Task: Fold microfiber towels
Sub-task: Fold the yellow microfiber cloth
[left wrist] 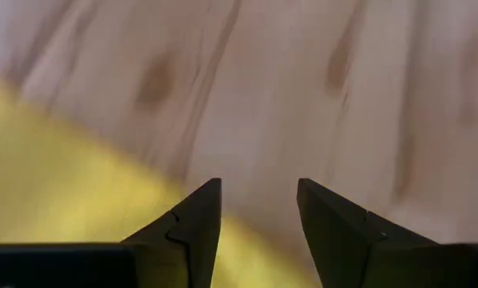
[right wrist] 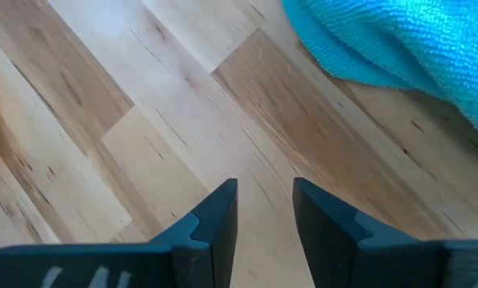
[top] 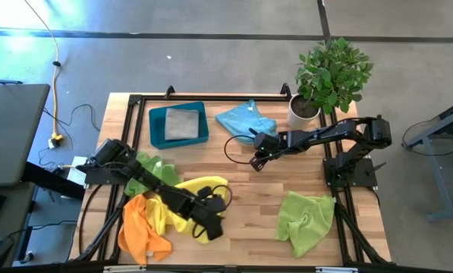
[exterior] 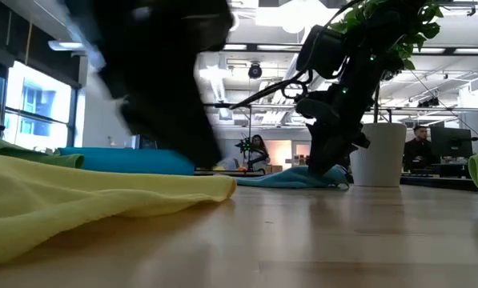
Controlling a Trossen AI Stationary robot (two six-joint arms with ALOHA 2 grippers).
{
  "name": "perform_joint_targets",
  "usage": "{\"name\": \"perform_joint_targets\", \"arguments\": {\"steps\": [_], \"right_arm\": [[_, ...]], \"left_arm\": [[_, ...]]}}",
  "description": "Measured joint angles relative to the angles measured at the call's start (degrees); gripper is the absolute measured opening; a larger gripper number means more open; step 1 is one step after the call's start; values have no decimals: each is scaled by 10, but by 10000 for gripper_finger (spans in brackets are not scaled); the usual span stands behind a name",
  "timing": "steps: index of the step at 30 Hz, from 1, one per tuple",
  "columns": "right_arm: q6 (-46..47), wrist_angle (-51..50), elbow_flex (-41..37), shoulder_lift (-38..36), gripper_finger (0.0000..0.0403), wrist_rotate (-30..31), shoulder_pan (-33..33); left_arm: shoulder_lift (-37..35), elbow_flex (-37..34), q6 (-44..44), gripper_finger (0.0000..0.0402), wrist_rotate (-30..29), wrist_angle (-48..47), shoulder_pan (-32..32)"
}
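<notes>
Left gripper [left wrist: 259,232]: parted, empty, low over the yellow towel's [top: 199,188] edge at 6 o'clock on the worktop [top: 249,197]. Right gripper [right wrist: 265,216]: parted, empty, above bare wood at centre, beside the light blue towel [top: 245,117] at 12 o'clock. Towels counted: 1 yellow, 1 orange [top: 141,231], 1 light blue, 2 lime green [top: 306,220], 1 grey [top: 182,123] in the teal tray [top: 156,129].

Yellow towel [top: 182,199], orange towel [top: 139,231] and small green towel [top: 152,166] lie heaped together; blue towel [top: 245,119] and big green towel [top: 306,220] lie crumpled apart; grey towel [top: 181,123] lies folded.
</notes>
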Motion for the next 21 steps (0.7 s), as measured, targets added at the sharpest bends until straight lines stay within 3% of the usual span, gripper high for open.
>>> {"name": "perform_joint_targets", "arguments": {"steps": [4, 7, 15, 21], "right_arm": [[0, 0, 0, 0, 115, 0, 0], [0, 0, 0, 0, 115, 0, 0], [0, 3, 0, 0, 115, 0, 0], [6, 49, 0, 0, 115, 11, 0]], "left_arm": [[-2, 0, 38, 156, 4, 109, 25], [-20, 1, 43, 156, 25, 126, 28], [-37, 1, -112, 156, 29, 27, -40], [-34, 0, -141, 156, -48, -58, -101]]}}
